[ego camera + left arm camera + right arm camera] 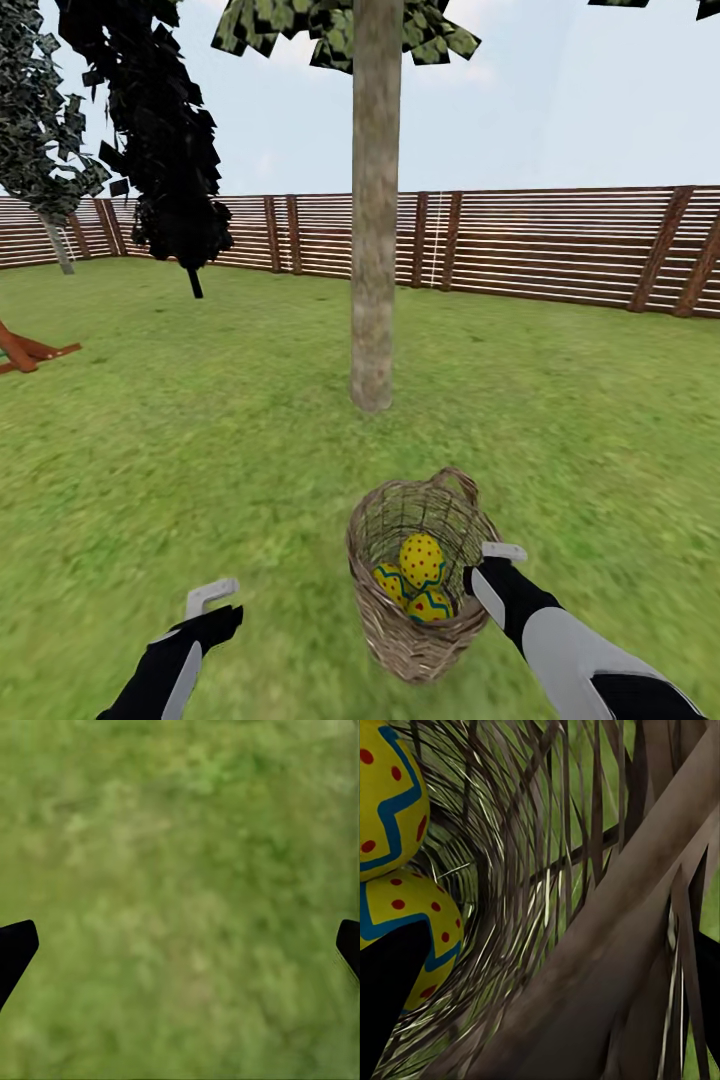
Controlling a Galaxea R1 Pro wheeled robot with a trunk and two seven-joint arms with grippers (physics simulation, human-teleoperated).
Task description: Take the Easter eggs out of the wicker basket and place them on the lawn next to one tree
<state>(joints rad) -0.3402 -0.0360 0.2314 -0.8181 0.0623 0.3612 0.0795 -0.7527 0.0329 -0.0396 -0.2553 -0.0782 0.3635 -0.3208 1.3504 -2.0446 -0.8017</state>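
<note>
Two black-and-grey robot arms reach forward over green lawn point(200, 420). Just ahead, a pale mottled tree trunk point(375, 250). Right gripper point(497, 562) straddles the brown woven wicker basket point(420, 640) rim, apparently gripping it; three yellow zigzag eggs point(421, 560) remain inside. Left gripper point(212, 594) hangs wide, empty. Next: lift eggs out.

The wicker basket point(420, 575) is sitting on the lawn point(200, 450), some way in front of the tree point(374, 250). Three Easter eggs point(421, 560) are lying inside it. The right gripper point(492, 565) is reaching its rim, seemingly straddling the wall; the left gripper point(210, 598) is hanging well apart, leftward. The fence point(560, 245) is running behind.
</note>
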